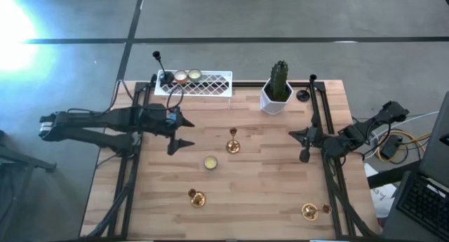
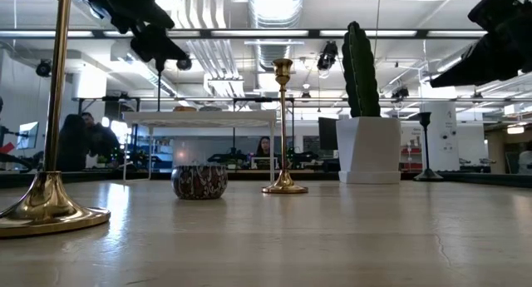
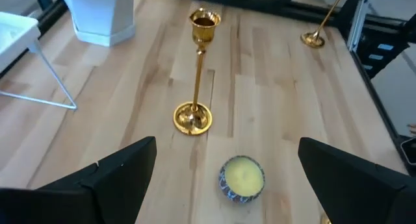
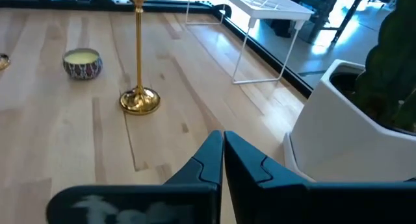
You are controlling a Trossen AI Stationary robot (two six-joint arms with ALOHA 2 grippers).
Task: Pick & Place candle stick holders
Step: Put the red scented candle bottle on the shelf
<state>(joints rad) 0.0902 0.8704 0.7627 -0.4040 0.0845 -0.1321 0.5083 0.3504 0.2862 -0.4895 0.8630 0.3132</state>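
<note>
My left gripper (image 1: 179, 133) hangs open above the table's left part; in its wrist view a cream-filled cup holder (image 3: 242, 178) sits on the wood below and between its fingers (image 3: 123, 175), untouched. A gold stemmed holder (image 1: 233, 142) stands on its round base at the middle. Two more gold holders stand near the front, one left (image 1: 196, 198) and one right (image 1: 310, 211). A black holder (image 1: 163, 75) and two cups (image 1: 188, 76) rest on the white tray (image 1: 210, 84). Another black holder (image 1: 303, 95) stands far right. My right gripper (image 1: 302, 140) is shut, raised at the right.
A white pot with a green cactus (image 1: 277, 95) stands at the far middle-right, close beside my right gripper (image 4: 222, 138). The tray (image 2: 199, 117) stands on thin legs at the far left. Black frame rails run along both table sides.
</note>
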